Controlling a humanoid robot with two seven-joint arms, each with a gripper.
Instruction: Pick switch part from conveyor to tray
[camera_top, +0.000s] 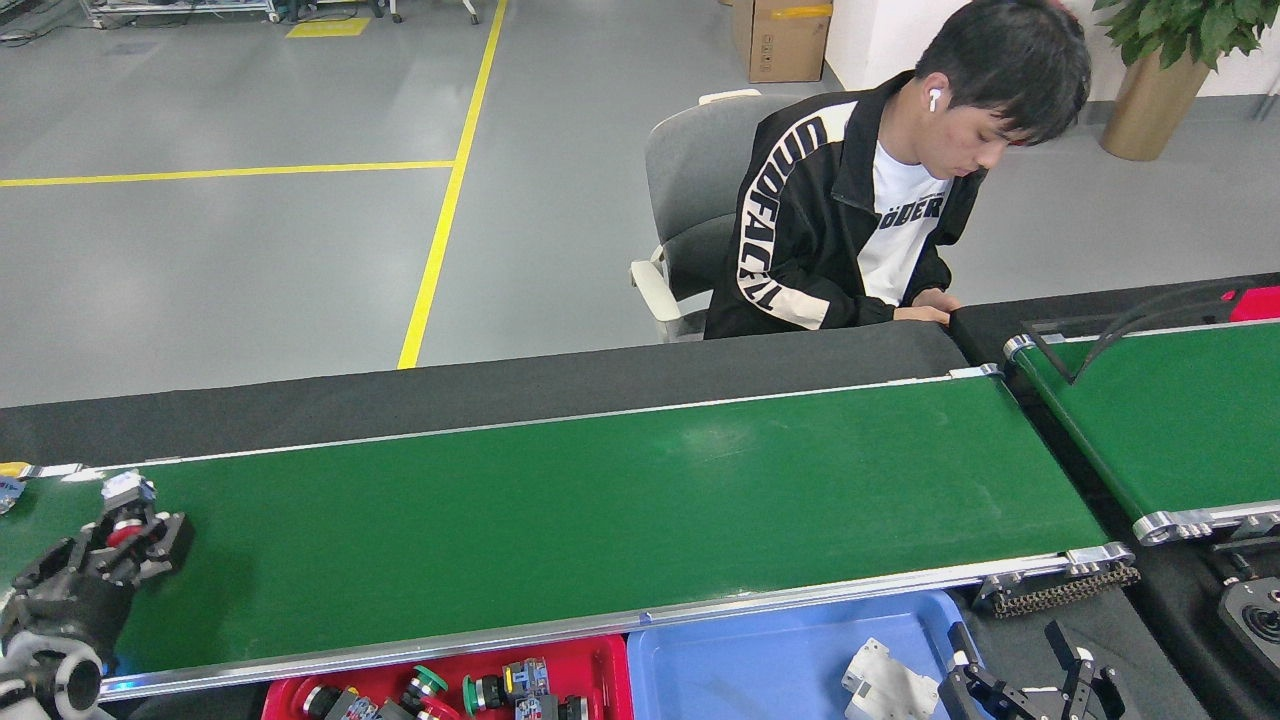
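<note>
Black grippers on white-shelled arms

The left gripper (135, 530) is matte black, angular and jointed, mounted on a dark cylindrical wrist with a white ring-shaped housing and a small blue light. The right gripper (1030, 675) shows black, ribbed fingers beside a white casing.

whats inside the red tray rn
The red tray holds several switch parts, two with green caps. Its lower portion runs off the frame's bottom edge, so the full contents can't be seen.

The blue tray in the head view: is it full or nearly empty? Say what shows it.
Nearly empty. The blue tray shows mostly bare floor, with a single white part lying near its right end; its near edge is cut off by the frame.
</note>
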